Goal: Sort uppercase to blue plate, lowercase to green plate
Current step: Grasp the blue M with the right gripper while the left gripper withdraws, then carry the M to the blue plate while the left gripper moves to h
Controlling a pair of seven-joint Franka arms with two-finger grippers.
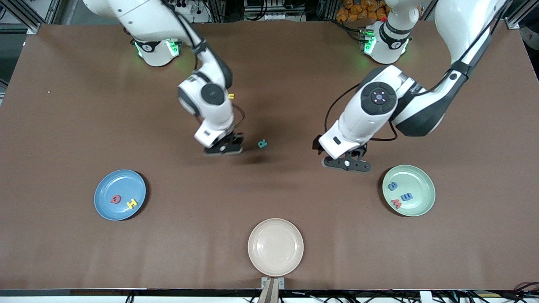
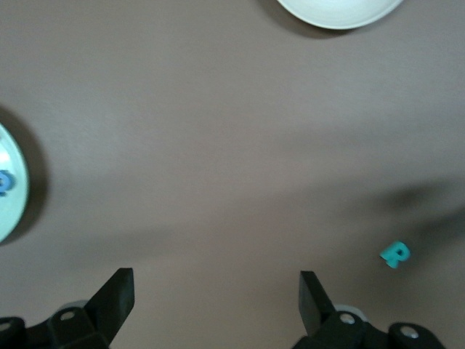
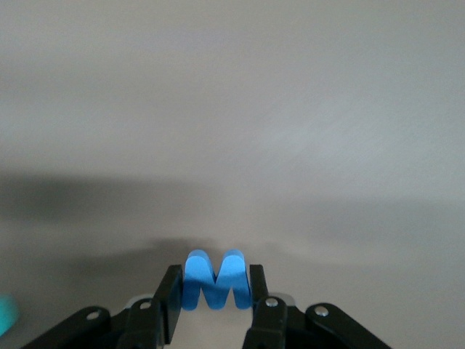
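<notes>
From the front view, the right pincer [image 1: 224, 148] is low over mid-worktop, just beside the teal R [image 1: 262, 144], though what it carries is hidden from here. A tiny yellow letter [image 1: 231, 96] peeks out by that arm's wrist, farther from the camera. The left pincer [image 1: 348, 163] waits beside the green plate [image 1: 425, 185], which holds three lowercase letters. The blue plate [image 1: 105, 189] holds the red Q [image 1: 115, 199] and yellow H [image 1: 132, 204]; the beige plate [image 1: 294, 248] sits nearest the camera.

Left wrist view: its fingers are spread wide with nothing between them, over bare brown worktop [image 2: 218, 145].

Right wrist view: the jaws are pinched on the blue M [image 3: 216, 281], gripping its outer legs. It looks like light, squashy foam, so I'd judge a gentle squeeze across the flat sides suits it; it seems well clear of the surface. The matte cloth-like worktop looks grippy, and there's open room toward the blue plate.
</notes>
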